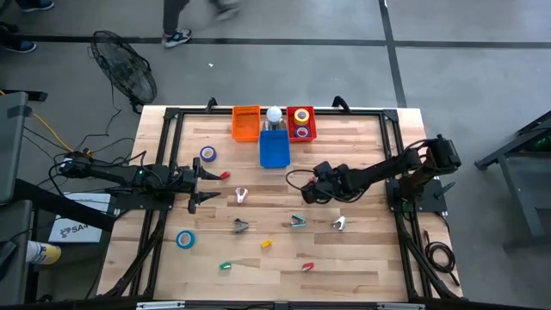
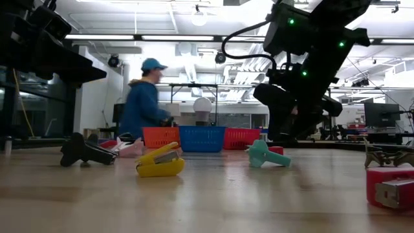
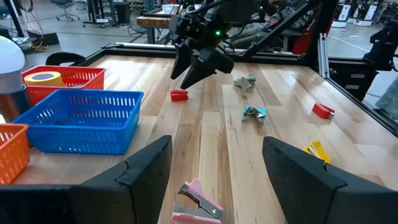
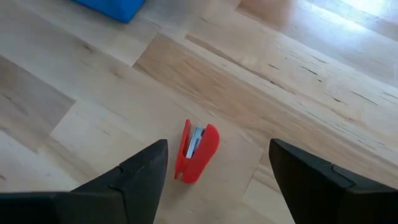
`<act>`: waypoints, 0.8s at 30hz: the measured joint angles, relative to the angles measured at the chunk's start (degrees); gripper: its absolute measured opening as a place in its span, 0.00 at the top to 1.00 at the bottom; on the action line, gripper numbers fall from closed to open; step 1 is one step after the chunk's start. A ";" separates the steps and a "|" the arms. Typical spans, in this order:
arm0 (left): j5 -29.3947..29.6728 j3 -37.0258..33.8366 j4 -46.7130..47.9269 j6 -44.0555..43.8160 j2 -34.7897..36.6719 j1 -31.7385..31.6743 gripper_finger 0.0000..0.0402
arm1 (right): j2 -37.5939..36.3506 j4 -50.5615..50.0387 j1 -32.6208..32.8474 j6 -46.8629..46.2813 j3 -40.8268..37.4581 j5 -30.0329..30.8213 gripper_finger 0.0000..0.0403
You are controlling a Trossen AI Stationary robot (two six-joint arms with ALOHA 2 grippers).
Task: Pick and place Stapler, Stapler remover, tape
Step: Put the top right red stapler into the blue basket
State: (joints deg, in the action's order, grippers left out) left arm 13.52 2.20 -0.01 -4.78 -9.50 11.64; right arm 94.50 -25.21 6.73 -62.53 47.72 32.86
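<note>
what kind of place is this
Probably a robotics lab or workshop: a framed wooden table with small baskets, more workbenches and monitors behind, and a person passing.

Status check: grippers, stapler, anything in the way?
Right gripper open over red stapler, not touching. Left gripper open, waiting near pink staple remover. Nothing in the way.

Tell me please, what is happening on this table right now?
The right end effector hangs open just above a small red stapler on the wooden table, not holding it. The left end effector waits open near a pink staple remover. The blue basket sits at the far edge.
</note>
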 joint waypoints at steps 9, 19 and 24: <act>0.00 0.00 0.00 0.00 -0.02 0.02 0.39 | 0.97 2.34 0.00 -0.08 0.00 -0.52 0.32; 0.00 0.00 0.00 0.00 -0.02 0.02 0.39 | 6.25 6.24 -0.41 0.94 0.00 -1.30 0.32; 0.00 0.00 0.00 -0.01 -0.01 0.01 0.39 | 7.42 6.80 -0.36 0.82 0.06 -0.14 0.36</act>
State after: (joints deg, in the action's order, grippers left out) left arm 13.52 2.20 -0.01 -4.78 -9.51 11.65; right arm 101.92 -18.42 6.37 -61.71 47.79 32.72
